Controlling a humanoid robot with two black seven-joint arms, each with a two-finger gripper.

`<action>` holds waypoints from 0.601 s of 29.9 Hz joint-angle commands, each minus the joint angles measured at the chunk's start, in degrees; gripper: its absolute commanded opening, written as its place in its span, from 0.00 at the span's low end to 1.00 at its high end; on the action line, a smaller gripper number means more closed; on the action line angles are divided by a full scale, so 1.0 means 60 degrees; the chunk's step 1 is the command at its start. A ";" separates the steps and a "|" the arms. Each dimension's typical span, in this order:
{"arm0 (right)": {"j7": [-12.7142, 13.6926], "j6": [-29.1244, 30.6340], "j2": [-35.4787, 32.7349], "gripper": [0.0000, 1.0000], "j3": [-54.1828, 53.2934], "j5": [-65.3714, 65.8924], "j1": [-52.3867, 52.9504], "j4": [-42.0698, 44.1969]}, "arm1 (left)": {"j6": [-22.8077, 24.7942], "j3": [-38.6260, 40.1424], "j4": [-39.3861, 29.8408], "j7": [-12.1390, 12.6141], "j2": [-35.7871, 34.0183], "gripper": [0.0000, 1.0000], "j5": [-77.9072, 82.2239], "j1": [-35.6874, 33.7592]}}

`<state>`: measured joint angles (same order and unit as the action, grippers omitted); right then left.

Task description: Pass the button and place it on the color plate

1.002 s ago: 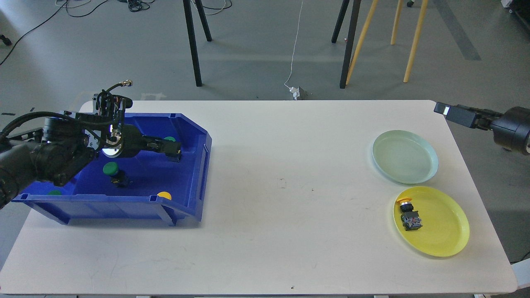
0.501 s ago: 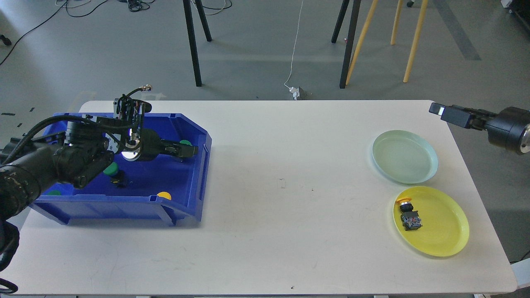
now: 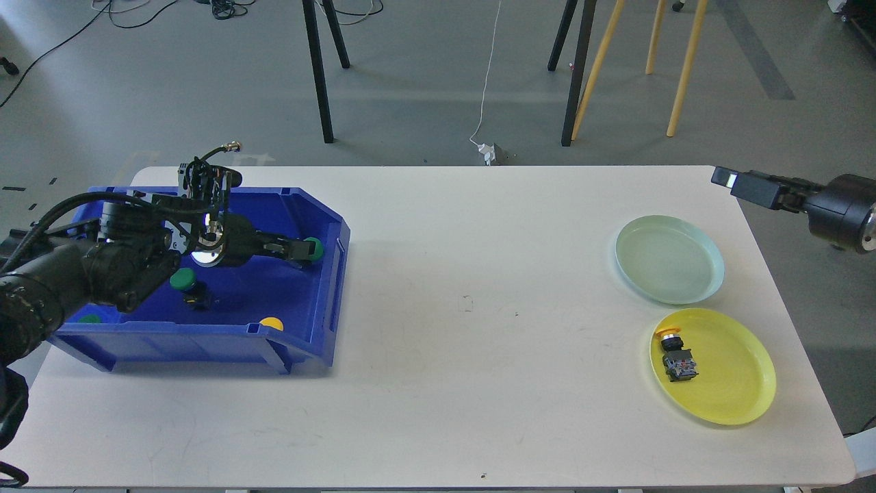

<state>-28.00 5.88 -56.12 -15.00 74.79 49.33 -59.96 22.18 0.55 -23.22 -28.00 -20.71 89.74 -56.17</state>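
A blue bin (image 3: 328,301) stands at the table's left. My left gripper (image 3: 303,250) reaches into it and seems shut on a green button (image 3: 314,248) near the bin's right wall. More buttons lie in the bin: a green one (image 3: 183,279), a yellow one (image 3: 272,322) at the front wall, and a green one (image 3: 89,318) half hidden at the front left. A pale green plate (image 3: 669,259) is empty at the right. A yellow plate (image 3: 732,383) in front of it holds a yellow button (image 3: 674,352). My right gripper (image 3: 727,180) hovers beyond the table's far right corner; its fingers cannot be told apart.
The white table (image 3: 465,342) spans the view. Chair and easel legs (image 3: 318,68) stand on the floor behind it, and a white cable with a plug (image 3: 487,152) lies near the far edge.
My left gripper moved a little to the right, then drew back slightly and lowered, and the green button moved to the right. My right arm shifted only slightly.
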 commanded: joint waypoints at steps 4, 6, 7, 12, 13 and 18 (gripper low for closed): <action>0.0000 -0.0028 0.0022 0.74 -0.0049 0.0000 0.0012 0.0003 | -0.0005 0.0011 -0.0070 0.0000 -0.0722 0.73 -0.0001 0.0016; 0.0000 -0.0072 0.0080 0.74 -0.0049 -0.0015 0.0026 0.0003 | -0.0005 0.0011 -0.0085 0.0000 -0.1015 0.74 -0.0001 0.0045; 0.0000 -0.0101 0.0138 0.74 -0.0049 -0.0015 0.0041 0.0003 | -0.0005 0.0011 -0.0099 0.0000 -0.1147 0.75 0.0014 0.0060; 0.0000 -0.0160 0.0227 0.74 -0.0049 -0.0044 0.0055 -0.0012 | -0.0020 0.0011 -0.0246 0.0000 -0.1777 0.75 0.0014 0.0367; 0.0000 -0.0160 0.0227 0.74 -0.0049 -0.0044 0.0055 -0.0012 | -0.0020 0.0011 -0.0377 0.0000 -0.1865 0.75 0.0029 0.0411; 0.0000 -0.0160 0.0227 0.74 -0.0049 -0.0044 0.0055 -0.0012 | -0.0122 0.0011 -0.0832 0.0000 -0.2086 0.75 0.0072 0.0616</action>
<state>-28.00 4.92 -54.75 -15.29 74.55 49.67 -60.03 21.89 0.59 -27.09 -28.00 -32.52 89.90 -53.32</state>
